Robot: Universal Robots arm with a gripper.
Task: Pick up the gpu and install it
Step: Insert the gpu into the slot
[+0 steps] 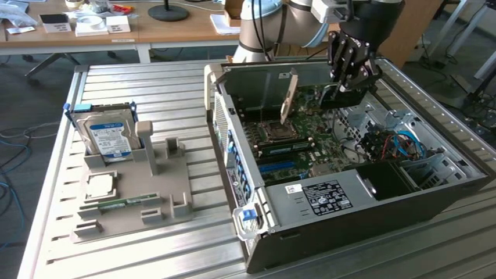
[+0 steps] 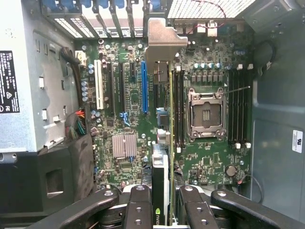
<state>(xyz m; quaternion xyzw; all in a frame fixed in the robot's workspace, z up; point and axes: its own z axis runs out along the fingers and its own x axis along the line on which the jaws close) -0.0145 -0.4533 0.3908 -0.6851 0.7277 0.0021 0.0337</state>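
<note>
My gripper hangs inside the open computer case, shut on the gpu, a dark card held on edge above the motherboard. What looks like the card's pale metal bracket stands upright toward the case's back wall, over the processor socket. In the wrist view the gpu runs edge-on away from the gripper, clamped between black fingers. Its silver bracket hovers near the rear slot openings, between the blue expansion slot and the memory slots.
A grey parts fixture on the slatted metal table at the exterior view's left holds a blue-labelled hard drive, a square chip and a green memory stick. The case walls and a cable bundle surround the gripper. A cluttered desk stands behind.
</note>
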